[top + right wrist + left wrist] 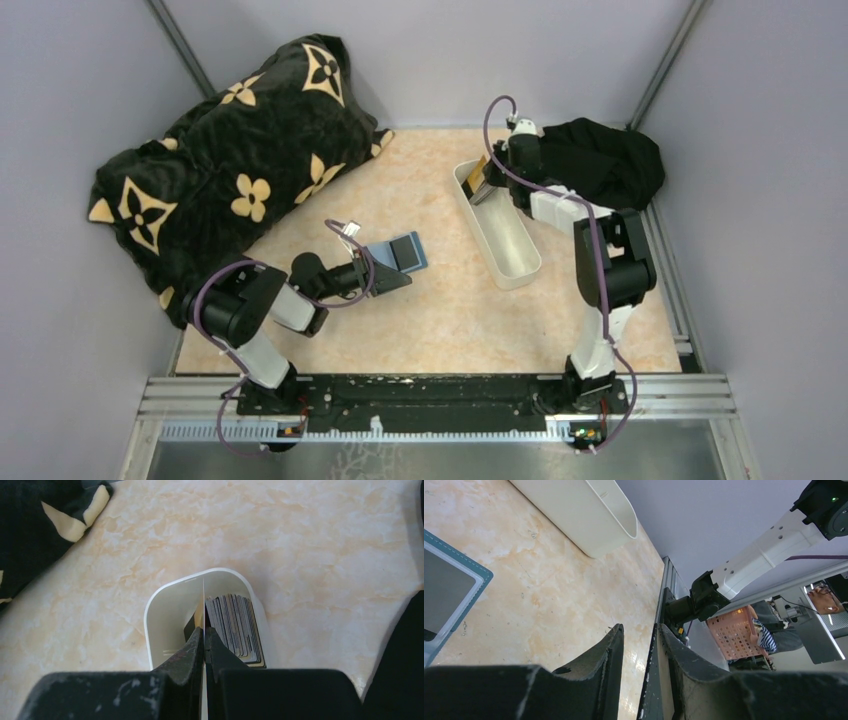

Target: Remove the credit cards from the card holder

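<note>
my right jaws are pinched shut on one card (477, 172), held edge-on straight over the far end of the tray (162, 615), just beside the stack (235, 625) leaning in there. the tray's long axis runs back toward me, so i reckon the next move is just a drop. the holder (398, 252) lies on the desk (450, 330) well off left, just beside my left jaws, which are narrow and empty.

card holder (404, 251) flat | right gripper (481, 189) holds credit card (477, 171) over tray (520, 256)
</note>
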Robot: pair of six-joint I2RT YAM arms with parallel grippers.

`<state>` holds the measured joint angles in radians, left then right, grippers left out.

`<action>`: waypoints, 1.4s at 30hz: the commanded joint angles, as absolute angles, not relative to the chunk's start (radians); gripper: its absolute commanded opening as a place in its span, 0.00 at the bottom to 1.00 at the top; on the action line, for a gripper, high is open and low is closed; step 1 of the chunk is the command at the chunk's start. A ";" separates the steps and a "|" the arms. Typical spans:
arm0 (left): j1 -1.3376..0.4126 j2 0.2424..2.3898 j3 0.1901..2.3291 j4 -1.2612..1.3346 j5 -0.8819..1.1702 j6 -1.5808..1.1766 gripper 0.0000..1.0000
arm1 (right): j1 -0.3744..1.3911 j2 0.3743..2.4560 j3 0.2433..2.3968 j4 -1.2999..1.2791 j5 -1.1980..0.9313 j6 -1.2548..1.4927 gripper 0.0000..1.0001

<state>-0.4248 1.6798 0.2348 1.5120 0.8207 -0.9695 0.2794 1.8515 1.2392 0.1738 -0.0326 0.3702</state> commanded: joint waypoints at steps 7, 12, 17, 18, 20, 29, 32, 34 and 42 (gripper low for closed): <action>-0.426 1.709 0.247 1.787 0.830 -0.959 0.38 | 0.285 1.915 1.277 0.324 -0.049 0.405 0.00; -0.424 1.693 0.238 1.788 0.833 -0.955 0.38 | 0.309 1.933 1.260 0.337 -0.032 0.398 0.00; -0.424 1.662 0.226 1.760 0.833 -0.934 0.38 | 0.335 1.931 1.280 0.285 -0.042 0.362 0.08; -0.424 1.661 0.226 1.760 0.834 -0.932 0.38 | 0.338 1.926 1.279 0.282 -0.041 0.357 0.14; -0.424 1.665 0.227 1.762 0.838 -0.934 0.38 | 0.341 1.917 1.282 0.267 -0.032 0.347 0.24; -0.424 1.701 0.239 1.790 0.851 -0.951 0.38 | 0.341 1.835 1.273 0.213 0.052 0.304 0.28; -0.424 1.701 0.241 1.790 0.852 -0.949 0.37 | 0.338 1.817 1.286 0.186 0.079 0.284 0.28; -0.424 1.707 0.243 1.789 0.854 -0.950 0.38 | 0.336 1.810 1.296 0.169 0.080 0.277 0.28; -0.424 1.716 0.243 1.790 0.855 -0.944 0.37 | 0.334 1.828 1.320 0.149 0.065 0.272 0.04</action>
<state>-0.4248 1.7058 0.2333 1.5120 0.8421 -0.9531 0.3374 1.8618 1.2591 0.1406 0.0662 0.2832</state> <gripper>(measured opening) 0.376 0.133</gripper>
